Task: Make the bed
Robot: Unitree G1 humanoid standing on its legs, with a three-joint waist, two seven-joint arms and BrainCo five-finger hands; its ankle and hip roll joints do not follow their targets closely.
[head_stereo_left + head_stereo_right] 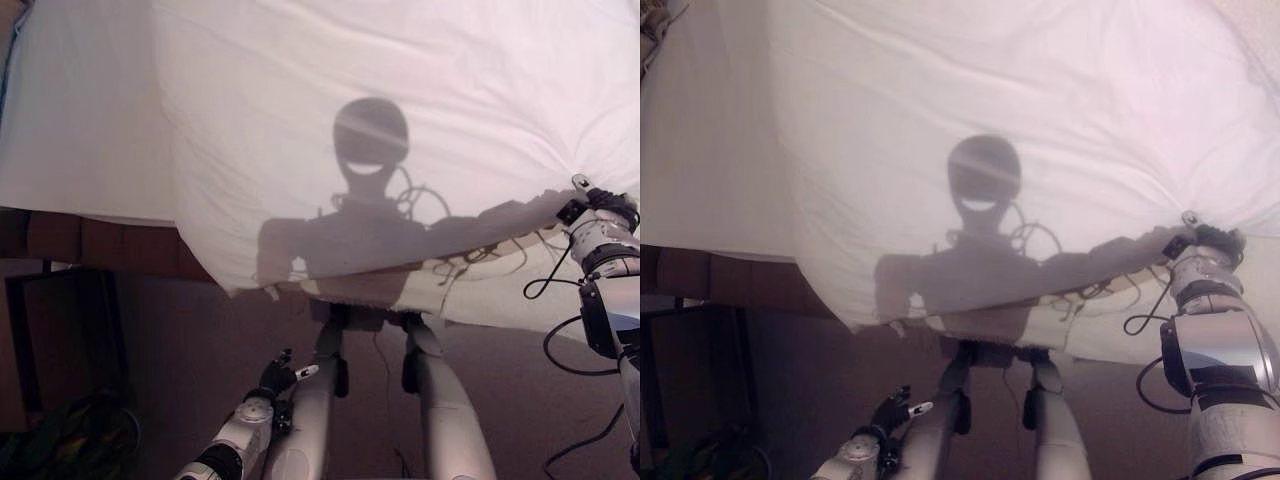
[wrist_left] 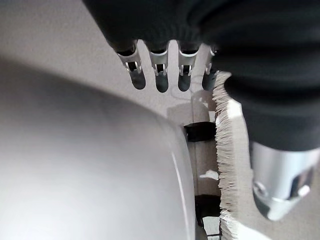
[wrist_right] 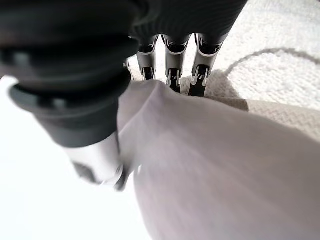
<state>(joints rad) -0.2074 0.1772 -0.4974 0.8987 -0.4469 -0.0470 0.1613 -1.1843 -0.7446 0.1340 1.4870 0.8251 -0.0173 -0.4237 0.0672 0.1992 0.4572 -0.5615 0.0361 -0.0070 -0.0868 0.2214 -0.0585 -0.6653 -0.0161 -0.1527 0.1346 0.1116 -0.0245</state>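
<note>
One broad white cotton sheet [image 1: 400, 120] covers nearly all of the bed before us, its near edge hanging loose over the side above the dull brown carpeted floor [image 1: 180, 340], with a cream textured under-blanket [image 1: 500, 285] showing beneath at the lower right. We judge the chief risk to be a lost grip: our right hand [image 1: 1200, 242] has its fingers [image 3: 172, 75] and thumb curled round a pinched fold at the sheet's right edge, and a hard pull could let the smooth cloth slide out. A one-sided tug could also drag the sheet askew, since only one corner is held. Creases fan out from the pinched fold, while the rest lies fairly flat, softly rumpled, draping lower toward the left. A dark wooden bed frame [image 1: 100, 240] shows below the overhang on the left. Our left hand [image 1: 280, 378] hangs low near the floor, well apart from the sheet, fingers relaxed and holding nothing.
</note>
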